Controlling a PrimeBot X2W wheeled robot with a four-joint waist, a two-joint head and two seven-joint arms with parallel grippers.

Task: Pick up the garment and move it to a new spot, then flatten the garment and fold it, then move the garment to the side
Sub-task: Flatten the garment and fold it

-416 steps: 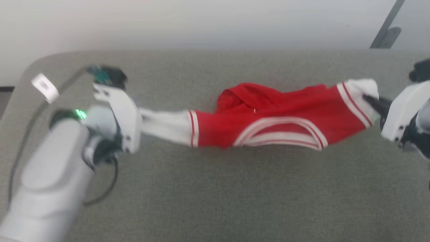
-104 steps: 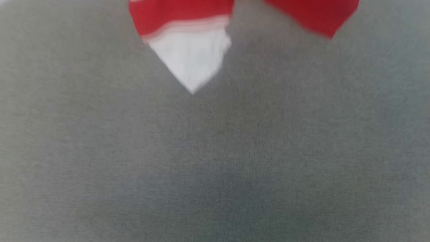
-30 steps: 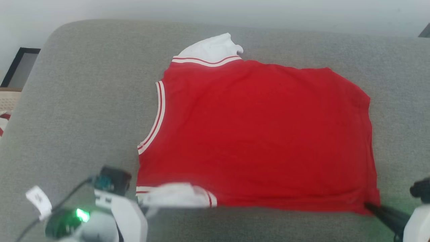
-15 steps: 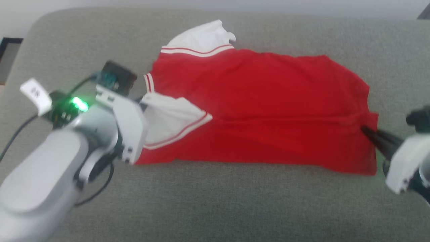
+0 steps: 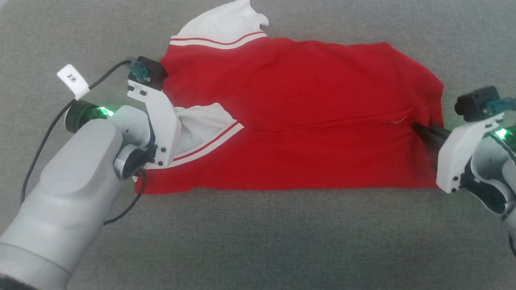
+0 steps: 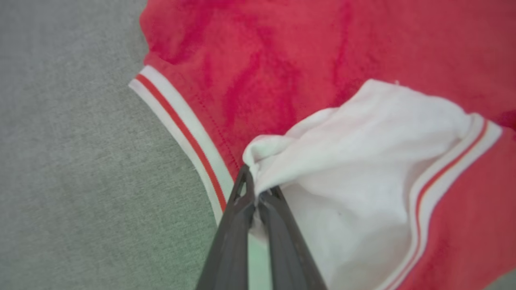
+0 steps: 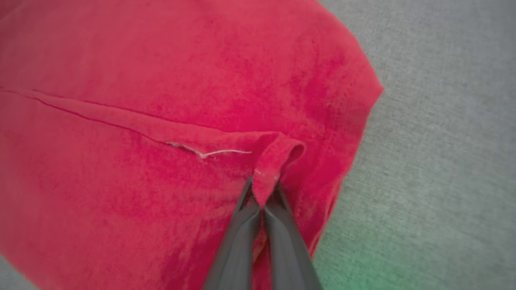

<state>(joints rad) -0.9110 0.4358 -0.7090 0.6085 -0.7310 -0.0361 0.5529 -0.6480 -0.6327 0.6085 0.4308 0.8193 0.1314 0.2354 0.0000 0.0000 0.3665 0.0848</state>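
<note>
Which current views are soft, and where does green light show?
Head view: sharp, evenly lit, green lamps glowing on both wrists. Left wrist view: slightly soft, green tinge at the left pincer gripping the garment. Right wrist view: also soft, green glow on the grey surface beside the right pincer.

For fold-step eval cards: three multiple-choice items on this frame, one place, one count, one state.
1. Where does the left tool grip the garment? A. a white sleeve B. the neck trim C. the red hem
2. White sleeves in the head view? A. one B. two C. three
3. The right tool is: A. open above the cloth B. parked off the cloth C. shut on a red fold
1 A: white cloth pinched in the left wrist view. 2 B: a far sleeve, plus the held one. 3 C: red fabric clamped in the right wrist view.
</note>
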